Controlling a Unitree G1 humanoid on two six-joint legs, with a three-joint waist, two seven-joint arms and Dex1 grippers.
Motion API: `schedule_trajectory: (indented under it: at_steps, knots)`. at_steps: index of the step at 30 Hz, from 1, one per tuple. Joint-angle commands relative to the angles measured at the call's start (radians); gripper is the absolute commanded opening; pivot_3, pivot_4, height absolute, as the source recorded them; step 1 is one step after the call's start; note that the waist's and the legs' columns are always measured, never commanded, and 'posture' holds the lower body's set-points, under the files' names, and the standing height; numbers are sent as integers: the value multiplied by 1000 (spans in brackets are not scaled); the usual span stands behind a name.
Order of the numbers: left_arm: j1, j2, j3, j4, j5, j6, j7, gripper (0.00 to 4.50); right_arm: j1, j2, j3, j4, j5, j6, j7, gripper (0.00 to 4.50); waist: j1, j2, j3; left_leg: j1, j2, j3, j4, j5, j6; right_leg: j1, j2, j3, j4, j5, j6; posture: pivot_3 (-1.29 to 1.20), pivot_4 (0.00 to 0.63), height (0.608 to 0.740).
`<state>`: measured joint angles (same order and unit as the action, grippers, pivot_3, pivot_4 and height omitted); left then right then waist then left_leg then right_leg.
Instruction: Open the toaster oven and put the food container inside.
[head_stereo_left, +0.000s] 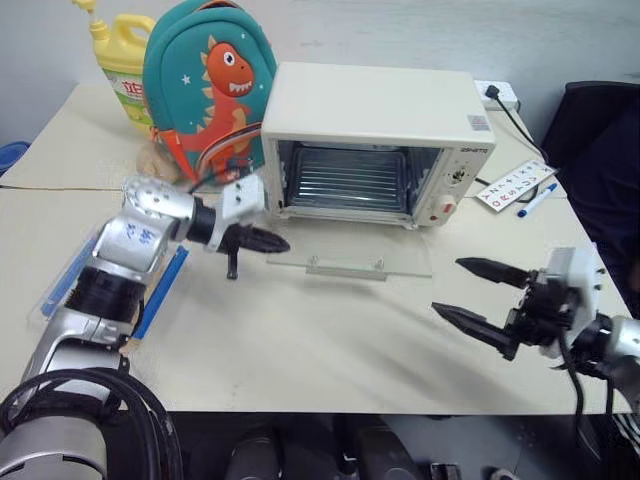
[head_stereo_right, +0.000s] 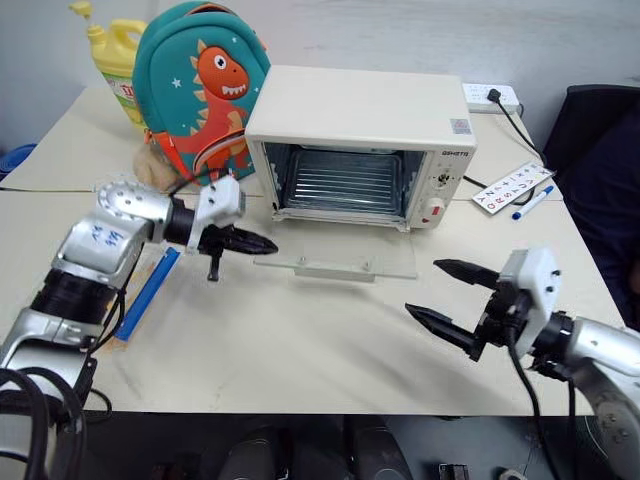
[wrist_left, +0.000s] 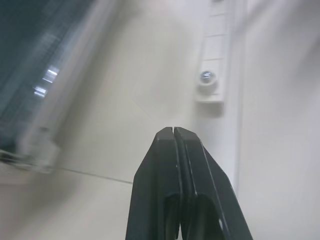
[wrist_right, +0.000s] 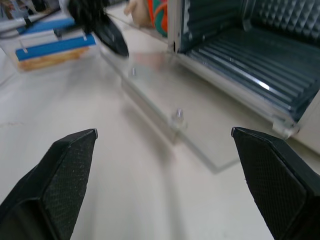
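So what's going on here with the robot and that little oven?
The toaster oven stands on the table with its glass door folded down flat and the inside empty. The left gripper is shut, empty, at the door's left edge. The right gripper hangs open and empty over the table to the right of the door. The food container, with its blue clips, lies on the table under the left arm, not yet picked up.

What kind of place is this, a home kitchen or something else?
Probably an office or lab set up as a test kitchen, not a home. The toaster oven stands on a plain desk, beside a power strip, a marker and a child's backpack.
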<state>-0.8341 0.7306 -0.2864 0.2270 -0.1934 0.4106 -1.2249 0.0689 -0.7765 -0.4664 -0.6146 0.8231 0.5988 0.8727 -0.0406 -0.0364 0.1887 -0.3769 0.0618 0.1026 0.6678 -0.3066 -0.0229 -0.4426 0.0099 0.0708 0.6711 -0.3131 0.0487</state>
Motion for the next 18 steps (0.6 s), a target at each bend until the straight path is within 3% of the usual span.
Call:
schedule_trajectory:
  at_steps: [1,5,9,12,15,18]
  knots:
    - [32,-3,1,-62,57,-16,55,43,-63,-24,-6,-26,72,17,-16,4500,0,0,0,0,0,0,0,0,0,0,0,0,0,0,0,0,150,740]
    - [84,-29,-9,-68,132,-29,146,43,-133,-38,53,-24,81,25,-8,4500,6,-1,0,0,0,0,0,0,1,0,0,1,0,0,0,0,150,740]
    - [170,-11,134,-248,13,161,186,43,-261,-43,147,20,105,34,40,4500,-1,-1,0,2,0,2,-1,-1,1,1,0,3,0,0,0,0,150,740]
    - [291,60,328,-476,-166,394,172,946,-367,-30,238,101,77,24,98,4500,-18,-2,0,2,1,2,-1,-1,1,0,0,3,1,0,0,0,150,740]
    - [455,114,536,-658,-256,542,224,1846,-455,-14,325,188,35,0,175,4500,-28,-2,0,2,1,1,-2,0,1,-1,0,3,2,0,-1,0,150,740]
    - [662,110,862,-850,-330,737,272,2829,-560,20,413,306,-14,-32,269,4500,-40,-2,0,3,1,1,-2,0,1,0,0,3,2,-1,-1,0,150,740]
